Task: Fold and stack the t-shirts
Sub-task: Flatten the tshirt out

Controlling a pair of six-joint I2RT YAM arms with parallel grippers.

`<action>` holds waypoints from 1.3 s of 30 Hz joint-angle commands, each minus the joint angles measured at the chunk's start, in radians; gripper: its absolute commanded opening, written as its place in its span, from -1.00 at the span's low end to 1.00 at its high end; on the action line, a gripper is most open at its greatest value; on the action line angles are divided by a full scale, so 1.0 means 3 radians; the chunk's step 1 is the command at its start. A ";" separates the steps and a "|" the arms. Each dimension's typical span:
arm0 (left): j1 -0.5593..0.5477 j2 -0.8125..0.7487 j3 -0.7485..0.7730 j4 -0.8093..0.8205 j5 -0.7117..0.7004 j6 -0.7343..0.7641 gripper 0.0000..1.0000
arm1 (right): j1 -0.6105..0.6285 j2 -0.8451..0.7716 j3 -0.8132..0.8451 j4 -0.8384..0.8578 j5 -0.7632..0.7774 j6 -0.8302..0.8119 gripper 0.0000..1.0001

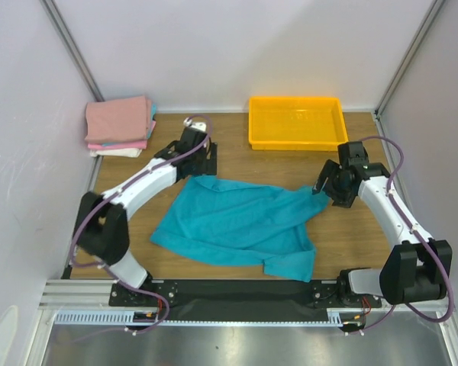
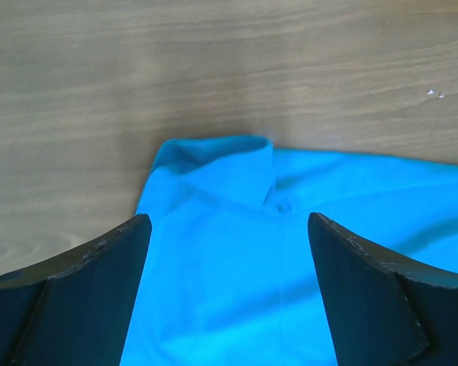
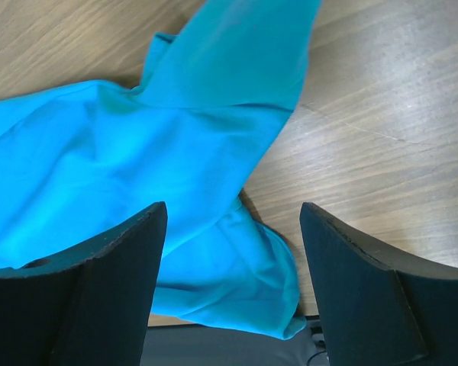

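The wooden counter point(image 1: 366, 221) carried a teal t-shirt point(image 1: 237, 221), which lay crumpled and partly spread across its middle between the two arms. A yellow tray point(image 1: 296, 145) sat at the far edge, right of centre. A stack of folded shirts point(image 1: 120, 126), pink over white, rested in the far left corner. The left end effector point(image 2: 229, 229) hung over the shirt's far left corner with its fingers wide apart, gripping nothing. The right end effector point(image 3: 233, 217) was likewise spread apart above the shirt's right end.
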 commanded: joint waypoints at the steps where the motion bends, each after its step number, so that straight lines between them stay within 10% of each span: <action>1: -0.0058 0.0296 0.0451 0.0075 0.0159 0.0335 0.78 | -0.0071 -0.0183 -0.0122 0.0298 -0.0028 0.0065 0.53; 19: -0.0221 0.1575 0.1126 -0.0094 0.0082 0.0674 0.42 | -0.0215 -0.0086 -0.0204 0.0452 -0.0068 0.0034 0.54; 29: -0.0206 0.1555 0.1070 -0.0002 -0.0132 0.0505 -0.99 | -0.0240 0.0000 -0.0138 0.0488 -0.0084 0.0029 0.54; 39: 0.0105 0.0599 0.0386 0.0682 -0.0500 0.0004 -0.99 | -0.0250 0.0215 -0.0005 0.0554 -0.0176 -0.0063 0.54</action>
